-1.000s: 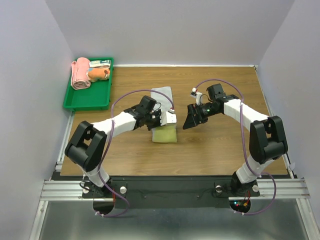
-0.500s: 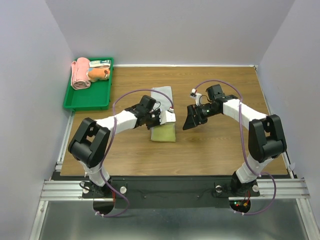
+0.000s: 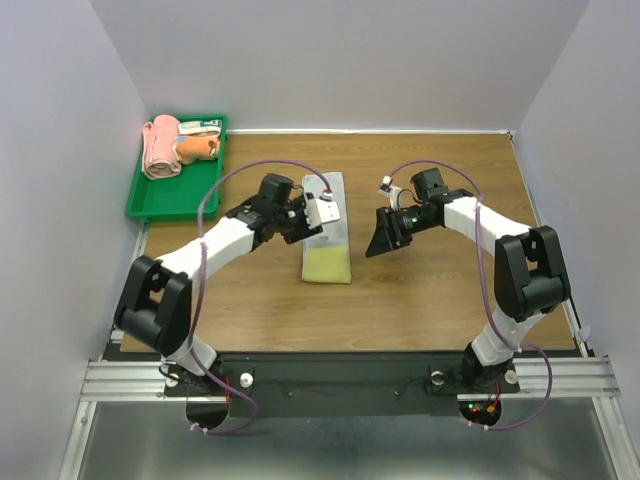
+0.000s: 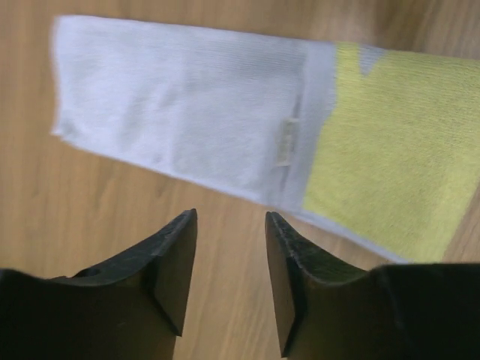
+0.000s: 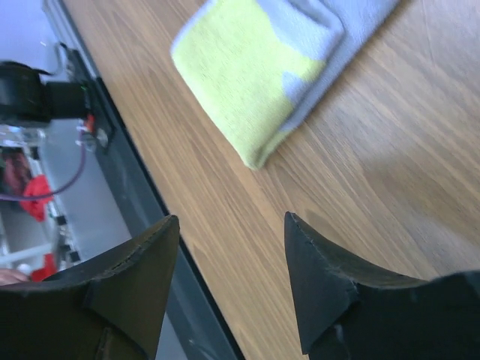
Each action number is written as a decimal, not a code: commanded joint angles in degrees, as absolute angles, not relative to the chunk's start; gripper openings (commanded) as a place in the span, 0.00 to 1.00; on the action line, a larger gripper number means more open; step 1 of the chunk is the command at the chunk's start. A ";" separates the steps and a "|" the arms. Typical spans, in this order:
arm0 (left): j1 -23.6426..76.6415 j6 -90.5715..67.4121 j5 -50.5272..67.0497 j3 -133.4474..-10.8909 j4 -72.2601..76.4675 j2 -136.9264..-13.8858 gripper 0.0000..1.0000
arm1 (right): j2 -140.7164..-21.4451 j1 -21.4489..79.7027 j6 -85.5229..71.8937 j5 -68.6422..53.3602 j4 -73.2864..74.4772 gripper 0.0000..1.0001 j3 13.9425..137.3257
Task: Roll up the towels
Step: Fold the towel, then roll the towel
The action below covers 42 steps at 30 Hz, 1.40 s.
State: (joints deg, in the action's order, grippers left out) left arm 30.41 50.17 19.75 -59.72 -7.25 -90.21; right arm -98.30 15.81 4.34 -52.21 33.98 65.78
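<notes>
- The yellow-green and grey cloth towel (image 3: 327, 262) is lying flat and unrolled at the centre of the wooden desk (image 3: 440, 290).
- The left jaws are hovering by its grey end, released and empty.
- The right jaws are hanging near its right side, released and empty.

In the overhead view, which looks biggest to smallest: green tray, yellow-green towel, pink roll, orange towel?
1. green tray
2. yellow-green towel, laid out long
3. pink roll
4. orange towel, bunched in the tray; it looks close to the roll's size, so the last two are unsure.
</notes>
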 commanded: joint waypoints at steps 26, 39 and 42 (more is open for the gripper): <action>49.83 68.28 11.69 -28.74 11.16 -71.45 0.74 | -125.42 29.44 -9.67 -52.30 19.34 0.49 78.31; 49.83 69.00 10.45 -30.32 12.05 -81.21 0.32 | -125.86 29.44 -7.56 -55.19 19.07 0.48 71.99; 49.92 67.42 14.48 -33.38 6.17 -78.85 0.18 | -122.71 29.62 -7.56 -56.51 19.16 0.48 69.97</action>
